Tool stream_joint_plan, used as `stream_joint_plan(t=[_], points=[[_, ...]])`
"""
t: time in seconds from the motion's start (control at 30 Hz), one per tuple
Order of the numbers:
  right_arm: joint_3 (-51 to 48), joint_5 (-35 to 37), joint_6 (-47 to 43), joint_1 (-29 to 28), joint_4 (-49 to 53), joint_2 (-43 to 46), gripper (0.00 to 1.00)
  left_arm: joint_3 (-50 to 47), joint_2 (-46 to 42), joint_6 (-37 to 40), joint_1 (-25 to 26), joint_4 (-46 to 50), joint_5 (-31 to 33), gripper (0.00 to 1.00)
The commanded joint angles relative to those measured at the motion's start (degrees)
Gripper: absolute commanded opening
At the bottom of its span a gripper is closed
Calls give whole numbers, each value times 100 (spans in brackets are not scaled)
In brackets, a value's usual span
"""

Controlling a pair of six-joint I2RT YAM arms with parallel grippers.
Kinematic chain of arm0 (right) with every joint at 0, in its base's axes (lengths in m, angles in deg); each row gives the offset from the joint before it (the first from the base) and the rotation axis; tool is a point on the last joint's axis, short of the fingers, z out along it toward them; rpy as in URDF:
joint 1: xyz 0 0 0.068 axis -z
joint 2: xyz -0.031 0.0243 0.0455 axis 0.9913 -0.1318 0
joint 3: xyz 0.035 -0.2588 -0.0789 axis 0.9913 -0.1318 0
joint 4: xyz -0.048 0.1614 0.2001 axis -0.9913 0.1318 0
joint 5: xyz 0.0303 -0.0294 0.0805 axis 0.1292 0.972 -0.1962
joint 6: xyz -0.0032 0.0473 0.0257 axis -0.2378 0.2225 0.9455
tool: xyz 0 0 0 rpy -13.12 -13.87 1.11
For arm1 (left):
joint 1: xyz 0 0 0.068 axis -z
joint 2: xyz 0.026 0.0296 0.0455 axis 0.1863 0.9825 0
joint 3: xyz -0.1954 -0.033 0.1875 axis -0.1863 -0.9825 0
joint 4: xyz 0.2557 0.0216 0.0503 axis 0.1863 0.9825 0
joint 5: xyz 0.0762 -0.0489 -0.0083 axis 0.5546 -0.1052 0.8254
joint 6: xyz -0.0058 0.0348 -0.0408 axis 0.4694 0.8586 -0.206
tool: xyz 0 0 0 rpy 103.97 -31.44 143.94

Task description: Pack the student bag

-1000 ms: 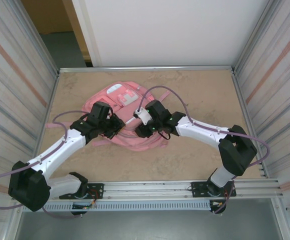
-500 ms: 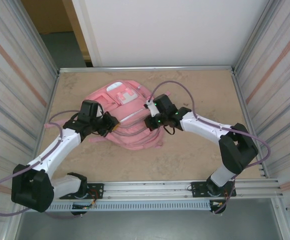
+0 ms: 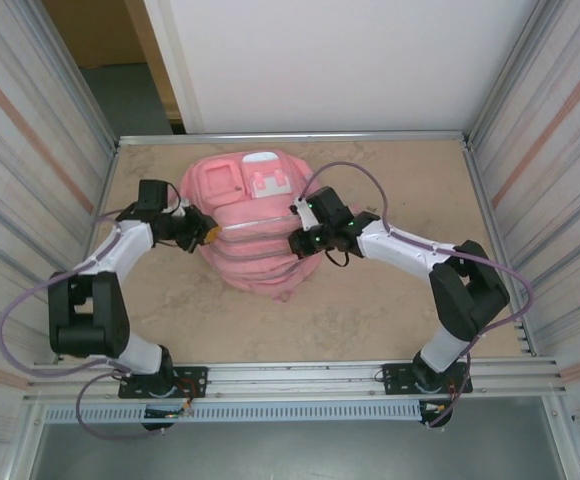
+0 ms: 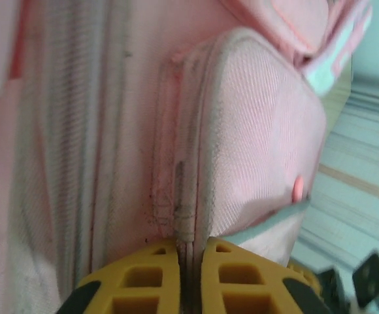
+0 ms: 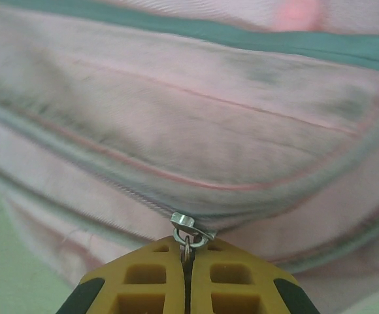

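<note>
Pink student bag (image 3: 258,255) sits on the table (image 3: 390,320) (toward its far edge), my left fingers (image 4: 144,281) pinching its seam (image 4: 183,196), my right fingers (image 5: 232,281) clamping its metal zipper pull (image 5: 191,230).

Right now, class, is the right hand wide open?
No, the right hand is shut on the zipper pull of the student bag.

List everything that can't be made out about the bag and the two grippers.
1. Student bag contents: top view, its own fabric hides the inside.
2. Grey strip between the left gripper fingers: left wrist view, the fingers cover its lower end. The blur leaves it unclear whether it is a zip pull or a seam.
3. Zip pull tab: right wrist view, pinched out of sight inside the right gripper.
4. Both grippers' fingertips: top view, too small.
</note>
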State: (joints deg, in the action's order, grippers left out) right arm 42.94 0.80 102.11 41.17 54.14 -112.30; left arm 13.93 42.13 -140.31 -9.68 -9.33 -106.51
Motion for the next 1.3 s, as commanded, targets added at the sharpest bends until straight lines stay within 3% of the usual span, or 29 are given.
stream_joint_plan(t=[0.0,0.17,0.33,0.43,0.8,0.93,1.17,1.27], points=[[327,-288,265,-527,229,89,0,427,424,-356,-65,-625,303,29],[534,-517,527,-769,-44,-101,0,142,-301,-393,26,-241,942,49],[555,-743,748,-909,-369,-277,0,-1071,-1875,-874,392,86,1725,56],[651,-856,753,-1002,-405,-411,0,-1590,-2343,-1350,641,-64,1744,56],[1082,-998,683,-1544,-612,-834,0,-1245,-1913,-1691,1564,-227,2221,55],[1114,-893,637,-1714,-653,-888,0,-1332,-1802,-1718,1564,-440,2147,46],[826,-341,238,-1693,-215,-644,0,-1394,-2049,-1437,1478,-284,2387,0],[695,-16,-87,-1583,127,-432,4,-1382,-2202,-1295,1395,-112,2485,0]])
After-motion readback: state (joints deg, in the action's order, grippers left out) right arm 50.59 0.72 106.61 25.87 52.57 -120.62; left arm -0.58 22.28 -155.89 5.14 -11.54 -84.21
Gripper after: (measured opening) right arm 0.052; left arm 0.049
